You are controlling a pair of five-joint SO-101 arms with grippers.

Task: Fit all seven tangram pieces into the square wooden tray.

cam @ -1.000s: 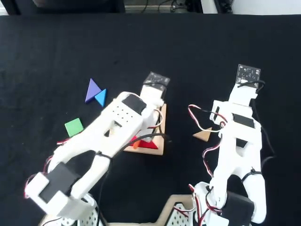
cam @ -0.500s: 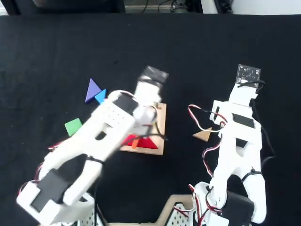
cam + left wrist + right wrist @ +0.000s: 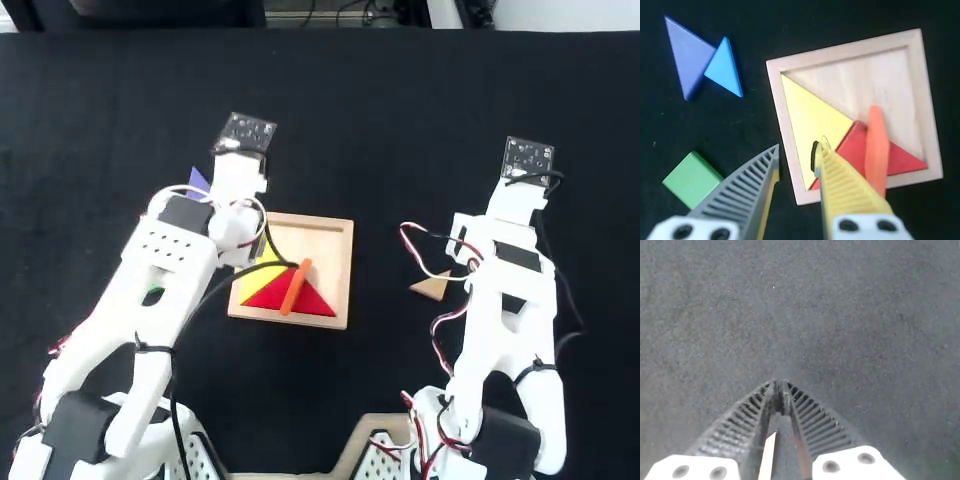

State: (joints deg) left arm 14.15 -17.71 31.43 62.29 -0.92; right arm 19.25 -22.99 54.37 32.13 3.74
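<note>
Bright, even light, black table (image 3: 90, 90) matte (paler in right wrist view), tray (image 3: 310, 219) softly lit

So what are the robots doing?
They're fitting shapes into a wooden tray. A yellow triangle and a red triangle are in, an orange piece crooked on top. The left gripper hovers open by the tray; the right gripper is shut. A dark blue triangle, a light blue triangle, a green square and a tan triangle wait outside.
</note>
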